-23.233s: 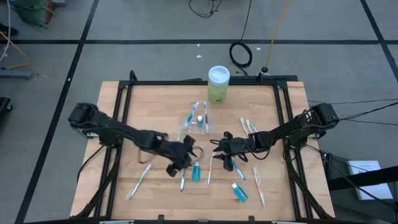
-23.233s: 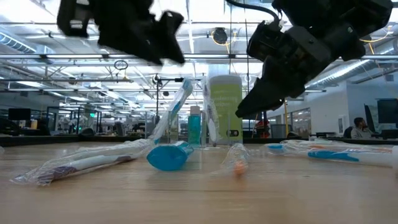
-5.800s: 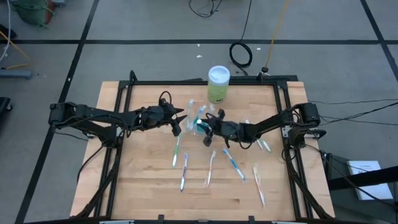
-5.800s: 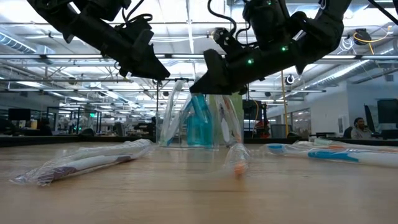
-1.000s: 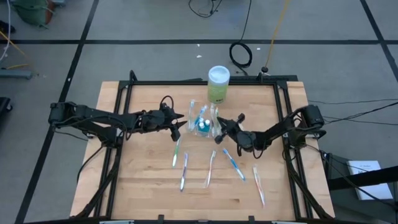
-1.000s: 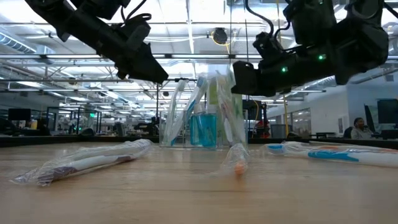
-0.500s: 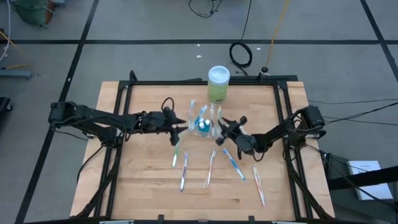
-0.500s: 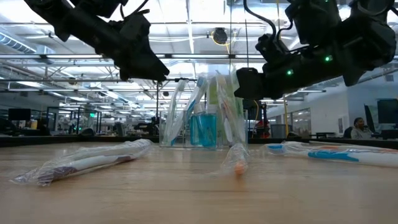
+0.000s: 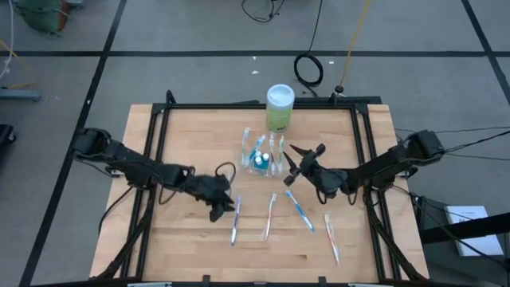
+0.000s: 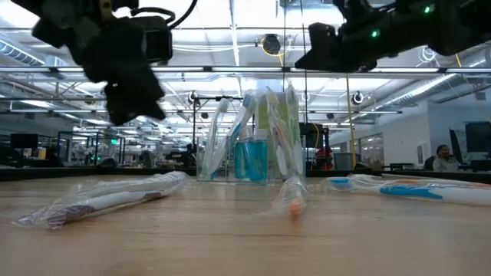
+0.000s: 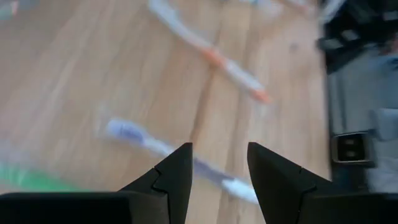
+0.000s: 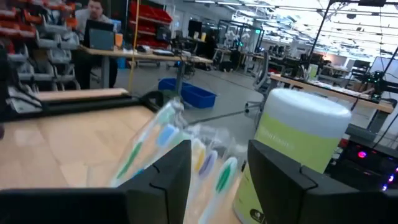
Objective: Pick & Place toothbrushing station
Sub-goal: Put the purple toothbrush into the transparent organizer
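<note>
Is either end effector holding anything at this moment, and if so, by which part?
Nothing is held. The left end effector and the right end effector are both open and empty, above the table.

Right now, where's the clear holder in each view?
High: holder at table centre, just in front of the green canister.
Low: centre, canister directly behind it.
Left wrist: just its edge, top left corner.
Right wrist: lower centre, beside the canister.
Shared landmark: the canister.
</note>
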